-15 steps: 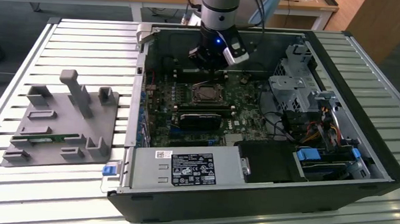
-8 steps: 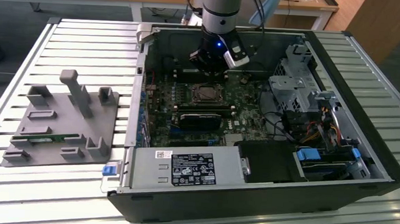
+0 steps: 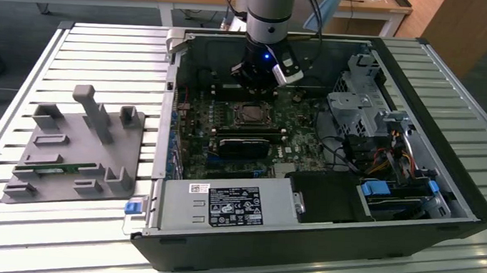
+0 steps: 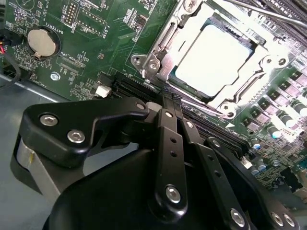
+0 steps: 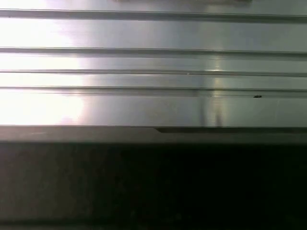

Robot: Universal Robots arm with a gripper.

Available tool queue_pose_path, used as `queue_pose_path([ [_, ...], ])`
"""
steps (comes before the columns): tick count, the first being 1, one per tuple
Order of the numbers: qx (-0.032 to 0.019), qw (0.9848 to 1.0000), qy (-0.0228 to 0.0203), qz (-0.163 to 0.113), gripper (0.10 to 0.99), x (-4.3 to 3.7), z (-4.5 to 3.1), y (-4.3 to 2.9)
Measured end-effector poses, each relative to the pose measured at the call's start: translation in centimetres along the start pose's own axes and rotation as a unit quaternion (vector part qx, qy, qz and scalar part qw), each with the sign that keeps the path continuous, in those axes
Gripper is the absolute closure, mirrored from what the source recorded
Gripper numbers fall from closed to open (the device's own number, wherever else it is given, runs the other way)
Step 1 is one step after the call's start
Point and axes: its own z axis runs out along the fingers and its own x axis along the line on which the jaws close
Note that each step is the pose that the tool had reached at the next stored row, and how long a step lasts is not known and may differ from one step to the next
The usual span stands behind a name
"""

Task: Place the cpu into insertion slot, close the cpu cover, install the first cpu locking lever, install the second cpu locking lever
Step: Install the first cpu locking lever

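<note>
Here, black gripper (image 4: 169, 103) with fingers pressed together, empty, tips just short of silver square cpu cover (image 4: 165, 45), probably closed over dull grey cpu (image 4: 213, 60); lever work needs steady, shallow pushes.

Off-task items on my bench feed

I see a grey fixture block (image 3: 76, 146) on the slatted table (image 3: 55, 239), left of the open computer case (image 3: 444, 122); a coin battery (image 4: 43, 42) sits on the green board.
</note>
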Motion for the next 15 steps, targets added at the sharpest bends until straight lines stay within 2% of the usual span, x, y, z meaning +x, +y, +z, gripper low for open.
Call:
queue_pose_path([
  [10, 0.0013, 1.0000, -0.0001, 0.000, 0.980, -0.02, -0.18, 0.02],
  [15, 0.0094, 1.0000, 0.0001, 0.000, 0.980, -0.14, -0.10, 0.06],
])
